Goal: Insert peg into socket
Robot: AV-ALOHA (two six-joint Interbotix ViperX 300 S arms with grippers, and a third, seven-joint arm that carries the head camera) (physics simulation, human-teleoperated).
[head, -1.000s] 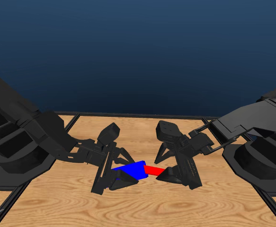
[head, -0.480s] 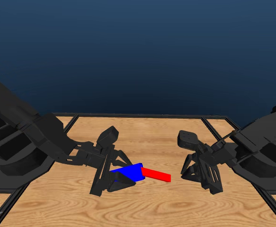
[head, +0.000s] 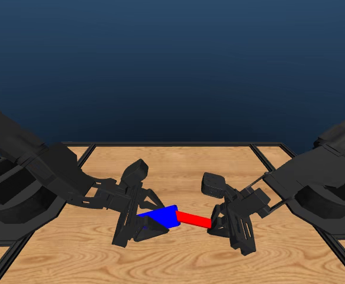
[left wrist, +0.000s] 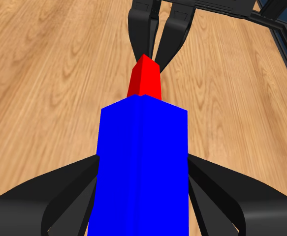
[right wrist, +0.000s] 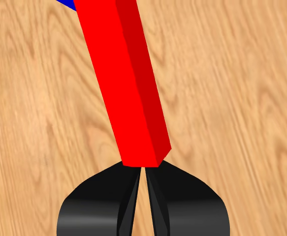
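Left gripper (head: pixel 151 222) clamped on blue socket (head: pixel 162 216) at lower centre of frame, red peg (head: pixel 193 219) partly inside socket's open end, right gripper (head: pixel 212 227) jaws nearly together, tips at peg's free end, not gripping it

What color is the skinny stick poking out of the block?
Bright red: the thin matte red bar, clearest in the right wrist view.

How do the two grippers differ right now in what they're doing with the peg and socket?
The left gripper clamps the blue socket between spread jaws, one on each side; the right gripper has its jaws nearly closed behind the red peg, its tips at the peg's free end rather than around it. So the left one carries its part, while the right one seems only to touch or push. Both meet along one line, with the peg's other end at the socket.
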